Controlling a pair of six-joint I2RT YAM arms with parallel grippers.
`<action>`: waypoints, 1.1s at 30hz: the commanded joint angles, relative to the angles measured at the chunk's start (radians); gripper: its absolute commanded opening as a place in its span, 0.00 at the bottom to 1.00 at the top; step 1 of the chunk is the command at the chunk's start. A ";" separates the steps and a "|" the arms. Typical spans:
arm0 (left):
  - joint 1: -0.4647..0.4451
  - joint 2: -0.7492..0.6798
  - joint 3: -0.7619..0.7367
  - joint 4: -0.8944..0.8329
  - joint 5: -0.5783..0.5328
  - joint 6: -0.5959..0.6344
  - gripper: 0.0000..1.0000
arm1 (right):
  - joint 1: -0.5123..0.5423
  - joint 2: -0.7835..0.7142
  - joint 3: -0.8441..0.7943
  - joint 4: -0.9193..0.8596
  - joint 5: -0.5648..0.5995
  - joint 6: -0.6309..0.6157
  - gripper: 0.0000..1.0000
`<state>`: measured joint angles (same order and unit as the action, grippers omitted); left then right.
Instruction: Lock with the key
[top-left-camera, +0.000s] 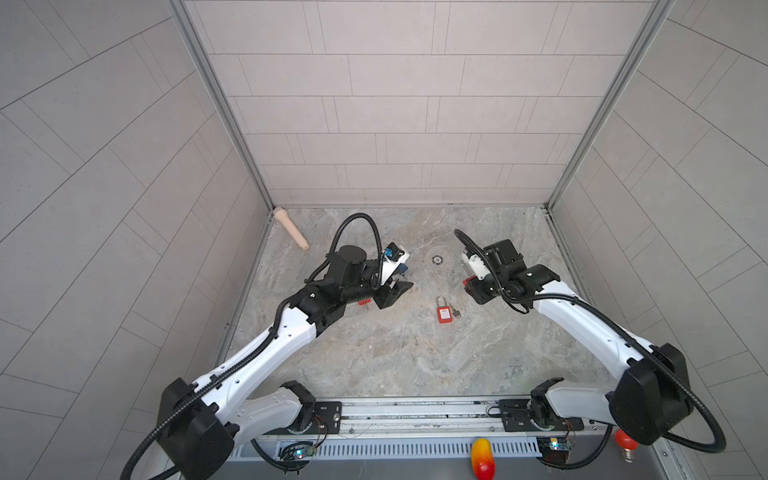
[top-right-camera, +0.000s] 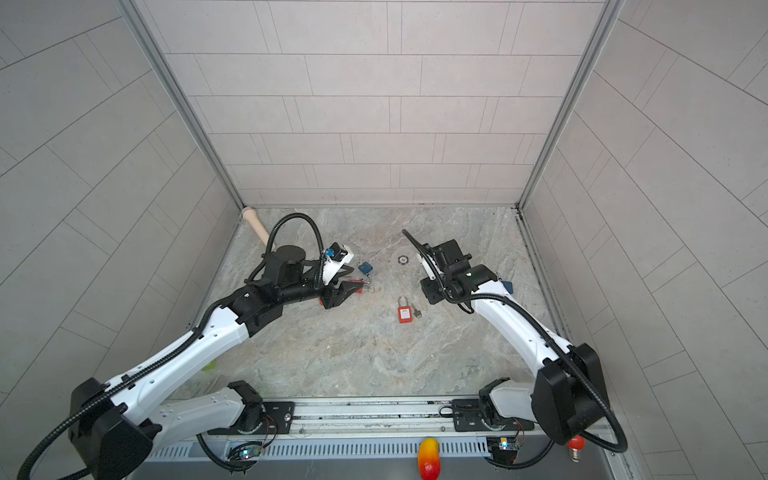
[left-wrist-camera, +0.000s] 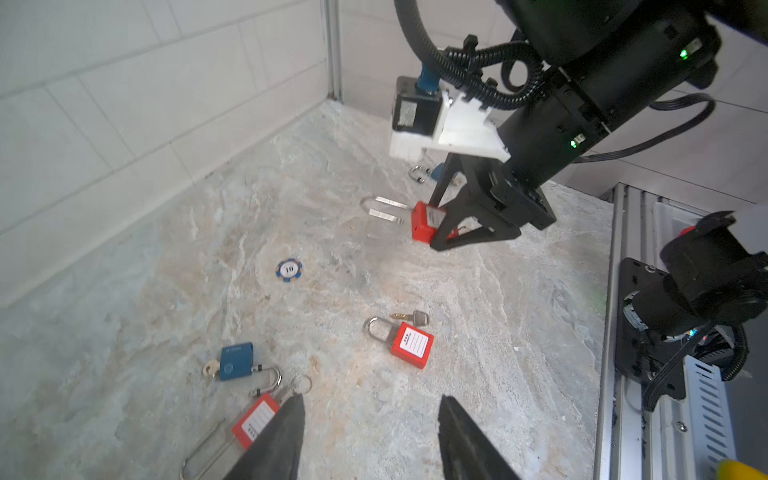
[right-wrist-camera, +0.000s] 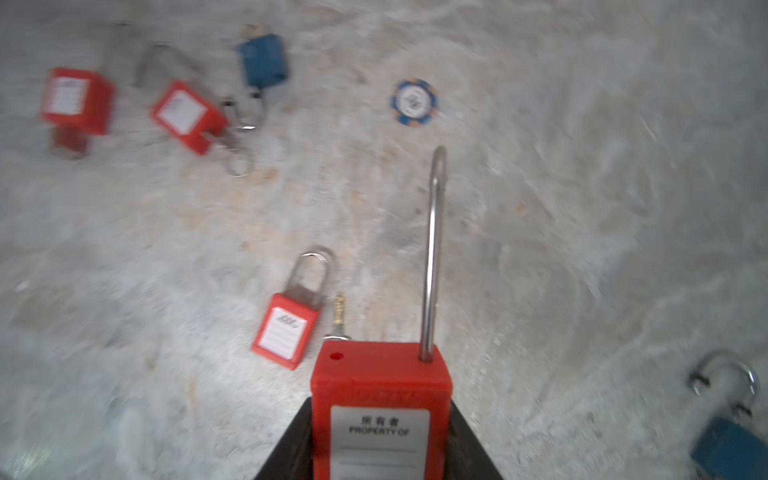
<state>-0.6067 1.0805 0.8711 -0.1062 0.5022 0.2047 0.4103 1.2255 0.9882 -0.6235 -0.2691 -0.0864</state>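
1. The right pincer (right-wrist-camera: 380, 419) clamps the long lock (right-wrist-camera: 380, 374) by its body, clear of the bench (left-wrist-camera: 519, 332). One shackle hole shows empty, so we judge the lock open.
2. The left pincer (left-wrist-camera: 372, 411) stands moderately apart and empty, on the side of the small lock (left-wrist-camera: 411, 347) away from the key.
3. The key (left-wrist-camera: 411, 318) lies flat just beside the small lock, with the long lock held beyond it.
4. Risk: the flat key offers little edge, so the tips may skid and shove the small lock.
5. Risk: insertion force may twist the long lock in its grip.
6. Risk: this key may belong to the small lock instead.
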 joint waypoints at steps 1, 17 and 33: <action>0.009 -0.039 -0.061 0.202 0.122 0.127 0.62 | 0.016 -0.089 -0.052 -0.059 -0.199 -0.265 0.32; -0.037 0.159 0.015 0.171 0.356 0.074 0.64 | 0.060 -0.227 -0.120 -0.047 -0.368 -0.383 0.25; -0.083 0.229 0.041 0.101 0.397 0.111 0.38 | 0.097 -0.207 -0.082 -0.052 -0.395 -0.391 0.24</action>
<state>-0.6834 1.3045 0.8799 0.0193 0.8646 0.2882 0.5003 1.0218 0.8742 -0.6781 -0.6323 -0.4572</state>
